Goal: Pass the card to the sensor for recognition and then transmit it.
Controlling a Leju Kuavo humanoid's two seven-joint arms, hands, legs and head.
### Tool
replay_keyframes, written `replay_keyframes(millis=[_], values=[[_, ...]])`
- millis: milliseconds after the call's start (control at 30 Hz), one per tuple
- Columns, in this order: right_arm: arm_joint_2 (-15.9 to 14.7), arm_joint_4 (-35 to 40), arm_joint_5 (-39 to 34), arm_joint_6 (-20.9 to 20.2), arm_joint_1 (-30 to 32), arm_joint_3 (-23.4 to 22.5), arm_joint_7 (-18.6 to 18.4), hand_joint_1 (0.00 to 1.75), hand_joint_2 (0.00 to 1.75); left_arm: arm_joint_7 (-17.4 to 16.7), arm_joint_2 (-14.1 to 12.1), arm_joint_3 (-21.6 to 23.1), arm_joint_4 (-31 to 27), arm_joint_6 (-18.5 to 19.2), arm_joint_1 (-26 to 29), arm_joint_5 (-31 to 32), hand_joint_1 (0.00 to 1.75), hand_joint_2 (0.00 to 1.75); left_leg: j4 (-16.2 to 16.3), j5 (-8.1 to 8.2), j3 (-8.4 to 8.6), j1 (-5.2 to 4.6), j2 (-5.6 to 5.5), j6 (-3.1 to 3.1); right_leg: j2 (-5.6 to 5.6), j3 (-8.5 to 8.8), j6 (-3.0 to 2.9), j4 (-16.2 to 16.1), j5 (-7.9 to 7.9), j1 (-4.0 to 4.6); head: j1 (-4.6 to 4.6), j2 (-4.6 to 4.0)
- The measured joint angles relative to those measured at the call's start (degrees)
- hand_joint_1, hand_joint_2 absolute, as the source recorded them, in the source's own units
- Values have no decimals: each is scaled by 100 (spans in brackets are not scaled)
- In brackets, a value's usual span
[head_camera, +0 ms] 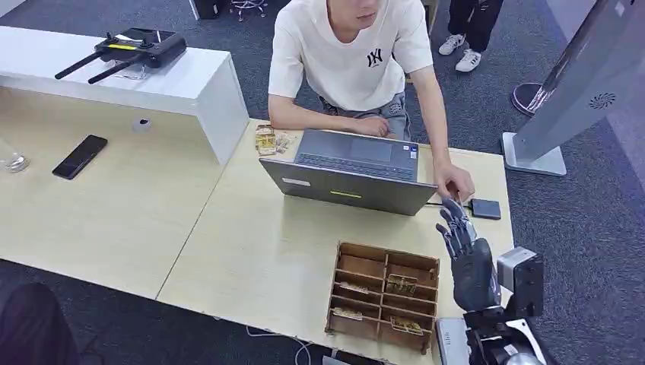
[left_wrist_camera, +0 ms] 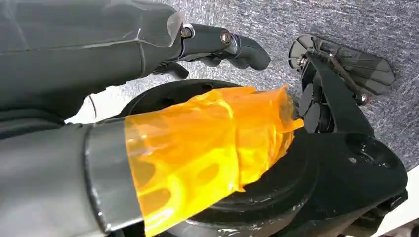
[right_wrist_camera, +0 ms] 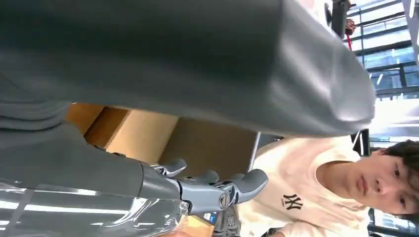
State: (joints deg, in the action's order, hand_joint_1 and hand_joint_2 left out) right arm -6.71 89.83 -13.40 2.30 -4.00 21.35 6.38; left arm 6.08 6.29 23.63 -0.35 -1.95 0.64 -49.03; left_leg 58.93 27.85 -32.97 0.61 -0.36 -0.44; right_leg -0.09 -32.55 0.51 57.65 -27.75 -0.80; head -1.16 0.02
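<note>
Sensor — small, dark, flat

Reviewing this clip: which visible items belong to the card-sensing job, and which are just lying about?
Job-related: right hand, raised, holding nothing visible; small dark sensor pad by the person's hand; wooden compartment tray holding gold-coloured cards.

Lying about: laptop, phone, black controller.
</note>
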Motion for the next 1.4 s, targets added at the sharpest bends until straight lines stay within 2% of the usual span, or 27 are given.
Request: replay_keyframes(millis=[133, 167, 667, 1000, 1067, 1133, 1267, 1400], values=[[-55, 18, 0, -15, 54, 4, -24, 0, 0, 0, 0, -9, 0, -7, 1, -15, 0, 0, 0, 0, 0, 0, 0, 0, 0, 0, 0, 0, 0, 0, 0, 0], [-66, 24, 0, -18, 63, 4, -28, 0, 175, 0, 0, -11, 0, -7, 1, -15, 0, 0, 0, 0, 0, 0, 0, 0, 0, 0, 0, 0, 0, 0, 0, 0], [-243, 227, 142, 28, 158, -37, -42, 0, 175, 0, 0, -37, 0, -13, 5, -70, 0, 0, 0, 0, 0, 0, 0, 0, 0, 0, 0, 0, 0, 0, 0, 0], [-258, 258, 203, 37, 169, -68, -44, 0, 175, 0, 0, -37, 0, -13, 6, -77, 0, 0, 0, 0, 0, 0, 0, 0, 0, 0, 0, 0, 0, 0, 0, 0], [-356, 334, 531, 96, 200, -120, -109, 0, 175, 0, 2, -39, 0, -46, 7, -103, 0, 0, 0, 2, 0, -1, 0, 3, 0, 0, 0, 0, 0, 0, 0, 0], [-582, 463, 1288, 155, 253, -122, -210, 0, 175, 0, 2, -39, 0, -48, 9, -120, 0, 0, 0, 2, 0, -1, 0, 3, 0, 0, 0, -1, 0, 0, 0, 0], [-750, 579, 2237, 271, 290, -120, -440, 0, 175, -13, 7, -39, 0, -96, 7, -153, 0, 0, 0, 3, 0, -1, 0, 4, 0, 0, 0, -1, 0, -1, 0, 0], [-911, 684, 3209, 413, 326, -105, -455, 0, 175, -15, 46, -39, 0, -188, 4, -173, 0, 0, 0, 3, 0, -2, 0, 5, 0, 0, 0, -1, 0, -2, 0, 0]])
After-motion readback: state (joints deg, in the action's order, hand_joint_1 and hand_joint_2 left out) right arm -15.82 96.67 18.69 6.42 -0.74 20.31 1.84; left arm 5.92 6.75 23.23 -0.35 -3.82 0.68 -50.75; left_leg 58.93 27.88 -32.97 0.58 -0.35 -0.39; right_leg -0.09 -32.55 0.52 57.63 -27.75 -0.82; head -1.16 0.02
